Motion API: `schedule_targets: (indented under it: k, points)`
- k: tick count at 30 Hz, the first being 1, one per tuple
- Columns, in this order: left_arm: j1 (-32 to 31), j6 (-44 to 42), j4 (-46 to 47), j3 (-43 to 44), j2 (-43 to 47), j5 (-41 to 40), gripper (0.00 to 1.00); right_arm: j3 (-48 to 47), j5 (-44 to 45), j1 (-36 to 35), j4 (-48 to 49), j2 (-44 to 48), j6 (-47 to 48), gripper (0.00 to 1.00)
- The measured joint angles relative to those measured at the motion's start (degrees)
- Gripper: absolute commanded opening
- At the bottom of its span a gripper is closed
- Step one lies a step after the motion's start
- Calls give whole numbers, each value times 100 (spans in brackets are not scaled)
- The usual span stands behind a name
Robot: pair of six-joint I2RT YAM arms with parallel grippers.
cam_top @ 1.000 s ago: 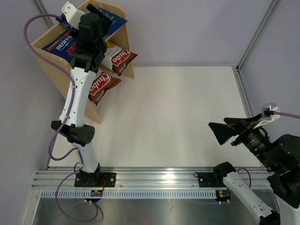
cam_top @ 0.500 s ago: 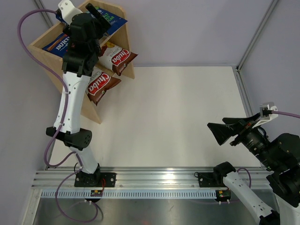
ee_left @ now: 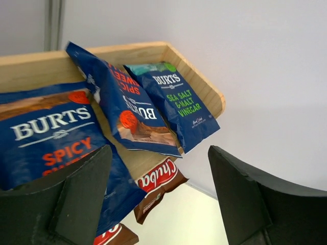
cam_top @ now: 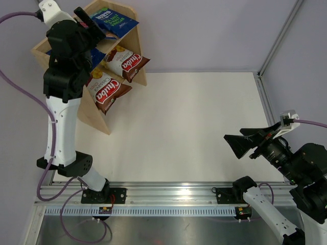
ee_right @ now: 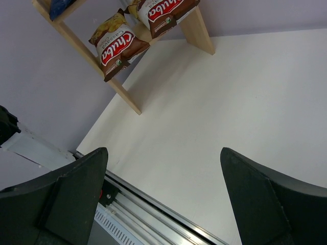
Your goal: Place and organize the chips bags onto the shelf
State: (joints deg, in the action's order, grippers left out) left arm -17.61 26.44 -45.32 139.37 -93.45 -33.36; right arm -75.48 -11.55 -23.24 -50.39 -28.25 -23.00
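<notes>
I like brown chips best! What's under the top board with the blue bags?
The far Chuba bag and the near Chuba bag lie there, poking out front. Their back ends hide beneath the top board.

The off-white, matte rectangular tabletop (cam_top: 199, 127) carries one thing directly: a light natural-wood two-tier shelf (cam_top: 97, 116), standing upright on its solid side panels in the far left corner, close to the walls. A ribbed silver aluminium rail (cam_top: 173, 191) runs along the tabletop's near edge.
</notes>
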Motion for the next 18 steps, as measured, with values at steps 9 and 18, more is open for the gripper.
schedule_targets:
  k: [9, 18]
  points:
    - [625, -109, 157, 63, 258, 446, 38, 2, -50, 0, 2, 0, -37, 99]
    - [1217, -149, 964, -271, -717, 1163, 22, 37, -151, 0, 7, 2, -42, 99]
